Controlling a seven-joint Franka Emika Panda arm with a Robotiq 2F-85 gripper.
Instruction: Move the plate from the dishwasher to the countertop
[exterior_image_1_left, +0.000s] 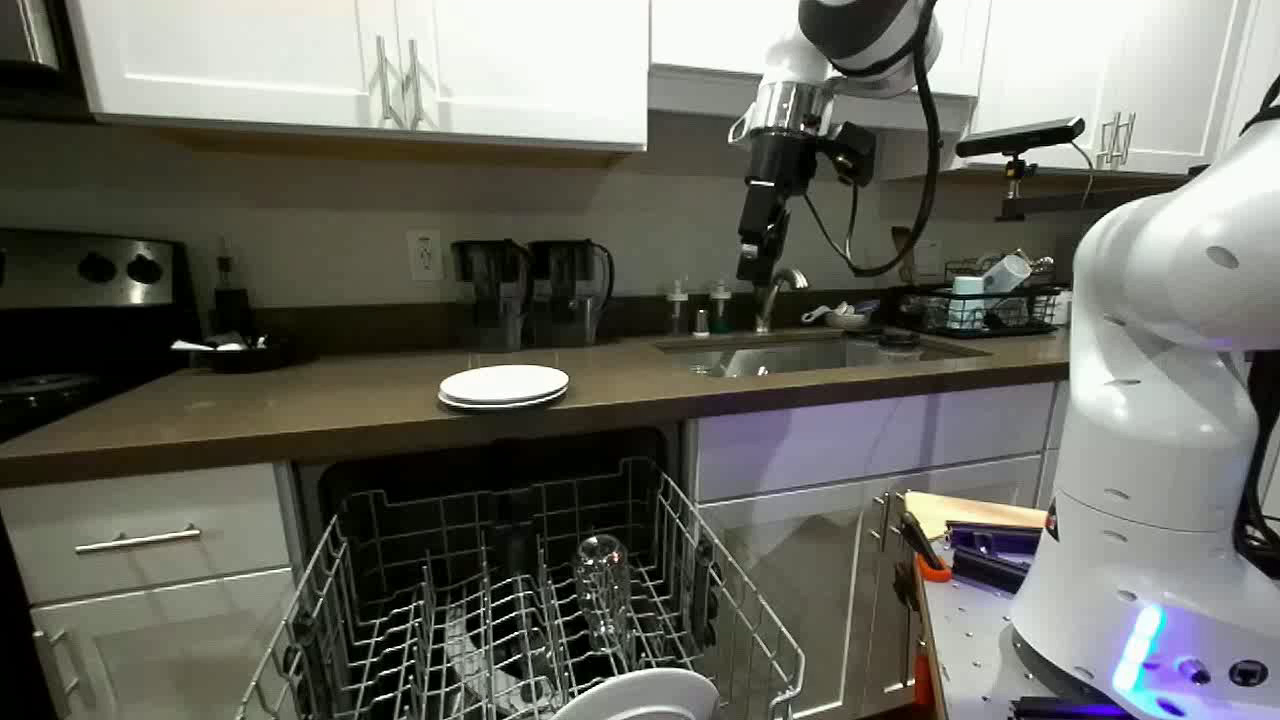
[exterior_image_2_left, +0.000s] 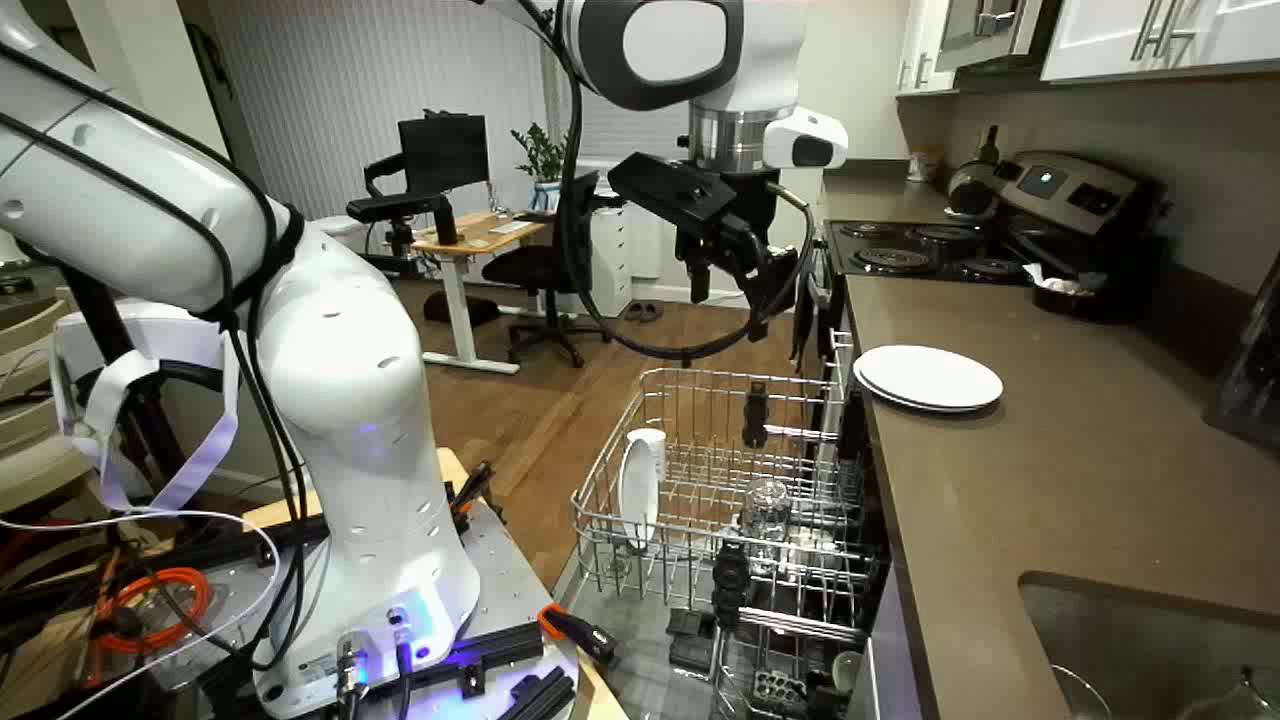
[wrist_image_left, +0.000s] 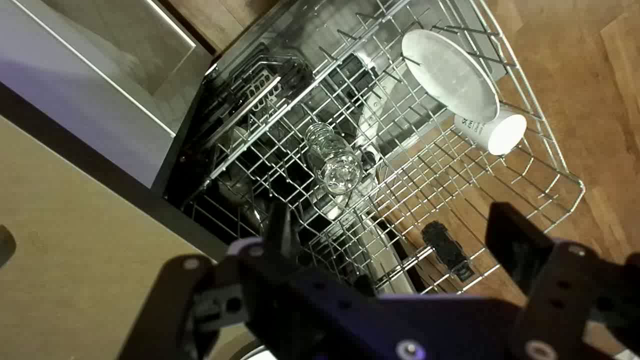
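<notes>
We locate the plate on edge, tilted, in the dishwasher rack, and treat it as the one to move. Two stacked plates lie flat on the countertop near its front edge; if the task means one of these, we judge its placement complete. The gripper hangs well apart from the rack, fingers spread wide, nothing between them.

Caution: a white cup sits just beside the plate; an off-line descent may strike it or the rack. A shallow hold on the smooth rim may let the plate pivot and slip. A third plate set off-centre may slide the stack over the edge.

The wrist view shows us the finger gap and the cup. In an exterior view the lower border crops the plate, the cup does not appear, and no finger gap is discernible.
</notes>
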